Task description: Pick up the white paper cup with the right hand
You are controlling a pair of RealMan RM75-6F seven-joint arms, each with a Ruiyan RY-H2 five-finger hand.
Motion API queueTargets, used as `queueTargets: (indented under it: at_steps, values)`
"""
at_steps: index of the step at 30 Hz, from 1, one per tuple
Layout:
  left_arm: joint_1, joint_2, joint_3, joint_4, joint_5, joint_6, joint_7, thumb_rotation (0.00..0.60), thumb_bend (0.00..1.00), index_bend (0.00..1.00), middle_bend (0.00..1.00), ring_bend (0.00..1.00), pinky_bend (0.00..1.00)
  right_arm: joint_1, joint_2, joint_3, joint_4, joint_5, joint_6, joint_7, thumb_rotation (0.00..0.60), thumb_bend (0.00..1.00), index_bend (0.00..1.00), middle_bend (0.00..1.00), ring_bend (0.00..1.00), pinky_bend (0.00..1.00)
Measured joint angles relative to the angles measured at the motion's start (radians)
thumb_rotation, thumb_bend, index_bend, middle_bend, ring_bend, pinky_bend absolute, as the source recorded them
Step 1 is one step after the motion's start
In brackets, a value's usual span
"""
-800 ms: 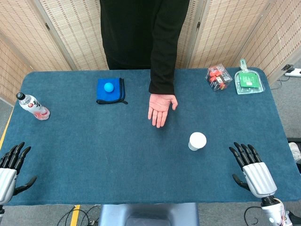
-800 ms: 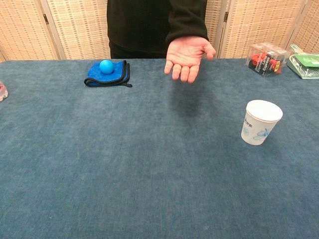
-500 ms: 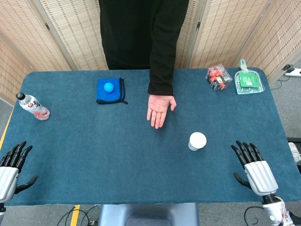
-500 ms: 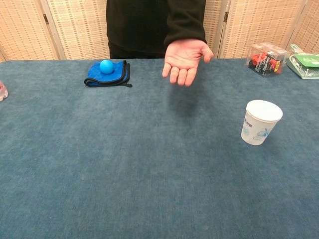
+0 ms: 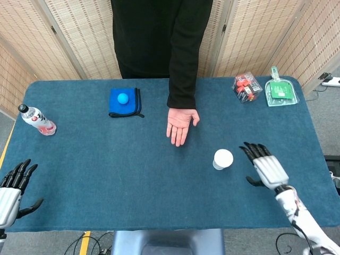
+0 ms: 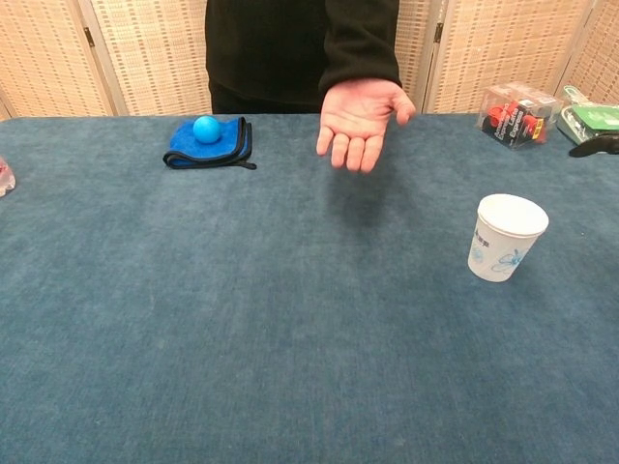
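Standing upright on the blue table (image 5: 133,175), the white paper cup (image 5: 222,159) has bare cloth all around it. The right hand (image 5: 264,164) floats just right of the cup, not touching it, with its fingers spread wide and nothing in them. A small gap of cloth lies between the cup and the nearest fingers (image 5: 247,151).

Far to the left of the cup, at the near edge of the table, the left hand (image 5: 13,186) has its fingers apart and holds nothing. Beyond the cup, a person's hand (image 5: 180,122) is held out, palm up. Well apart from the cup, near the far edge, lie a blue cloth (image 5: 125,103) with a blue ball (image 5: 122,98) on it, a clear box (image 5: 247,87) with red things inside, and a green pack (image 5: 281,92). A bottle (image 5: 36,119) lies by the left edge.

From the head view you see both robot hands and the round top of the cup. From the chest view you see the cup's side (image 6: 506,238): white, wider at the top, with a rolled rim and pale blue marks low down. In that view only a dark fingertip (image 6: 593,146) shows at the right edge, and the left hand does not show.
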Motion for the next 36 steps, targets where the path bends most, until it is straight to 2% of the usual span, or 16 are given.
queueTargets:
  at_steps: [5, 8, 15, 16, 18, 20, 23, 26, 29, 36]
  values:
    - [0.007, 0.007, 0.001, 0.003, 0.001, 0.015, -0.023, 0.6, 0.27, 0.08, 0.0, 0.0, 0.17, 0.145, -0.031, 0.043, 0.007, 0.161, -0.168, -0.041, 0.6, 0.21, 0.0, 0.02, 0.0, 0.0]
    - [0.01, 0.011, 0.002, 0.005, 0.003, 0.021, -0.034, 0.6, 0.27, 0.08, 0.0, 0.0, 0.17, 0.2, -0.066, 0.053, 0.02, 0.226, -0.209, -0.073, 0.6, 0.21, 0.0, 0.02, 0.0, 0.0]
    - [0.015, 0.018, 0.007, 0.007, 0.019, 0.039, -0.06, 0.6, 0.27, 0.08, 0.0, 0.0, 0.17, 0.263, -0.128, 0.044, 0.056, 0.289, -0.245, -0.122, 0.6, 0.22, 0.0, 0.04, 0.0, 0.0]
    - [0.016, 0.019, 0.007, 0.008, 0.02, 0.042, -0.063, 0.6, 0.27, 0.08, 0.0, 0.0, 0.17, 0.272, -0.138, 0.04, 0.062, 0.299, -0.245, -0.132, 0.6, 0.23, 0.0, 0.07, 0.01, 0.02]
    - [0.019, 0.02, 0.009, 0.01, 0.023, 0.046, -0.066, 0.6, 0.27, 0.08, 0.0, 0.0, 0.17, 0.28, -0.153, 0.031, 0.07, 0.305, -0.231, -0.146, 0.6, 0.27, 0.06, 0.17, 0.09, 0.15]
    - [0.02, 0.021, 0.009, 0.01, 0.024, 0.048, -0.067, 0.6, 0.27, 0.08, 0.0, 0.0, 0.17, 0.278, -0.164, 0.023, 0.077, 0.3, -0.202, -0.157, 0.6, 0.33, 0.2, 0.31, 0.23, 0.33]
    - [0.022, 0.02, 0.01, 0.009, 0.028, 0.052, -0.065, 0.6, 0.27, 0.08, 0.0, 0.0, 0.17, 0.278, -0.181, 0.01, 0.089, 0.3, -0.165, -0.175, 0.6, 0.4, 0.33, 0.39, 0.33, 0.44]
    - [0.024, 0.019, 0.013, 0.009, 0.032, 0.055, -0.061, 0.6, 0.27, 0.08, 0.0, 0.0, 0.17, 0.276, -0.193, 0.007, 0.096, 0.292, -0.134, -0.179, 0.6, 0.44, 0.38, 0.43, 0.38, 0.49]
    - [0.025, 0.018, 0.012, 0.01, 0.031, 0.055, -0.059, 0.6, 0.27, 0.08, 0.0, 0.0, 0.17, 0.27, -0.192, 0.007, 0.084, 0.274, -0.1, -0.175, 0.6, 0.44, 0.38, 0.43, 0.39, 0.5]
    - [0.021, 0.018, 0.011, 0.008, 0.029, 0.047, -0.058, 0.6, 0.27, 0.08, 0.0, 0.0, 0.17, 0.257, -0.127, 0.028, -0.046, 0.25, -0.022, -0.186, 0.6, 0.42, 0.38, 0.43, 0.39, 0.5]
